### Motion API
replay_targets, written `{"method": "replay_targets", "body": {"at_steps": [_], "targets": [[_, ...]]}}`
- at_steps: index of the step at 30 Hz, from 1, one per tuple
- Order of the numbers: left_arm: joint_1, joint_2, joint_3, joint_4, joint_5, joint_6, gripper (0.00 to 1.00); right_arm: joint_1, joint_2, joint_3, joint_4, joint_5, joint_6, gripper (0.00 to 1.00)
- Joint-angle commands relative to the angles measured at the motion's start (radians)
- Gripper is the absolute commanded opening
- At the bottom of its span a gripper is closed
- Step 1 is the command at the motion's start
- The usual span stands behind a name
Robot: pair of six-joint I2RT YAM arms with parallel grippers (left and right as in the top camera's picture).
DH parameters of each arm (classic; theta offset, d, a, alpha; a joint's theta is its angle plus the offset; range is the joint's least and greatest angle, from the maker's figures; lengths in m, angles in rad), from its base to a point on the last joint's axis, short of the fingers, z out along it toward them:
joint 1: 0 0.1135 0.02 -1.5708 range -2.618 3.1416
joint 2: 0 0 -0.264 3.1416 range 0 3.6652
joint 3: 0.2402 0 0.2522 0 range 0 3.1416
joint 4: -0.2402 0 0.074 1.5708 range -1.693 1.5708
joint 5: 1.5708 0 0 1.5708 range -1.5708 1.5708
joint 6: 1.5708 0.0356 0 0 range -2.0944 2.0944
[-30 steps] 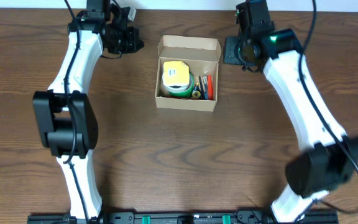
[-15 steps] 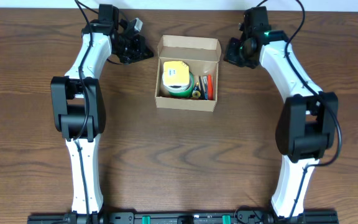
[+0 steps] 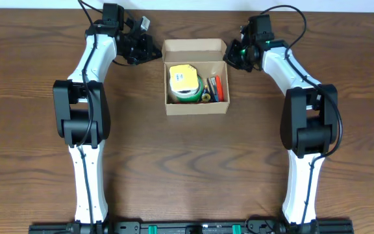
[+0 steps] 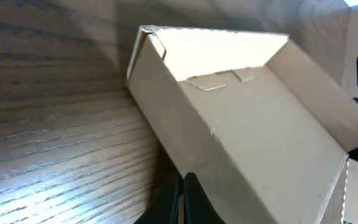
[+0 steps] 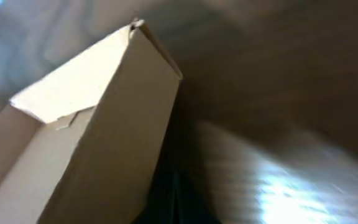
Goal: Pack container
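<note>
The container [image 3: 197, 108] sits on the counter [image 3: 193, 170] a little toward 12 o'clock of its middle. Its flap lid [image 3: 195, 49] stands open along the 12 o'clock edge. Inside, a yellow-and-green tape roll [image 3: 184, 82] fills the 9 o'clock half, with 2 or 3 small cutters [image 3: 217, 88] packed beside it at 3 o'clock.

Over the last second both arms have closed in on the lid. The left gripper [image 3: 150, 51] has slid in to the flap's 10 o'clock corner, and the right gripper [image 3: 232, 56] has swung across to its 2 o'clock corner. Each now lies just beside the cardboard or touching it. The container, which lay slightly skewed 1 second ago, now sits square to the counter edge, so it has probably been nudged.

In the left wrist view the left gripper's fingers look pressed together with nothing between them, low against the container's side wall. The right wrist view is blurred, but the right gripper's jaws are shut.

With the contents loaded and both arms flanking the flap, packing looks finished, and closing the lid toward 6 o'clock is likely the step in hand.
</note>
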State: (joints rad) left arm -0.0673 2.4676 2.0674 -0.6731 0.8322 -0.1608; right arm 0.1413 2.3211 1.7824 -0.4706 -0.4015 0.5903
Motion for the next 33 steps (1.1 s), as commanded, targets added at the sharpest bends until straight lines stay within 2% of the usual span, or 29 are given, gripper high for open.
{"method": "replay_targets", "body": {"at_steps": [1,14,24,33], "targets": [[0.001,0.008,0.026,-0.002,0.016,-0.004,0.06,-0.003,0.029,-0.004,0.044,-0.063,0.026,0.01],[0.005,0.008,0.026,0.043,0.086,-0.010,0.06,-0.010,0.029,-0.004,0.140,-0.218,-0.051,0.01],[0.061,0.008,0.026,0.086,0.182,-0.082,0.06,-0.053,0.029,-0.004,0.197,-0.366,-0.094,0.01],[0.068,0.008,0.026,0.153,0.183,-0.163,0.06,-0.071,0.029,-0.004,0.257,-0.497,-0.143,0.01]]}}
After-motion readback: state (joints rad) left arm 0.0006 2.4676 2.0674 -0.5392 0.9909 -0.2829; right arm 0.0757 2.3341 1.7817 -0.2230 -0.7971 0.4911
